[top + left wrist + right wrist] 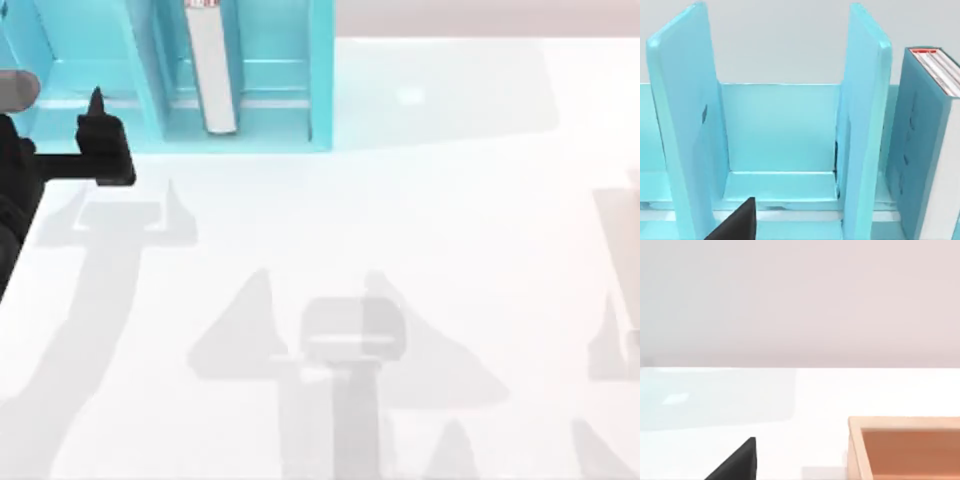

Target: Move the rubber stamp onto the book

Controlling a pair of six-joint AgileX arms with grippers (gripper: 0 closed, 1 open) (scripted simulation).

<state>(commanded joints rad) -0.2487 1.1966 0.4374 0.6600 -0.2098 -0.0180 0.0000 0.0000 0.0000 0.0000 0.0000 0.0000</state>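
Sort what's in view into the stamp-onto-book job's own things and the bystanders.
Job:
- book, upright in the shelf unit
- left gripper, at the table's left, by the shelf

Bystanders:
- turquoise shelf unit
- orange-brown tray
- table

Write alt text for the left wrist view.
A teal book stands upright in a turquoise shelf, beside an open compartment between two dividers. A dark fingertip of the left end effector pokes in at the frame's edge.

book (211,70) upright in shelf unit (320,90), table's (400,230) far left
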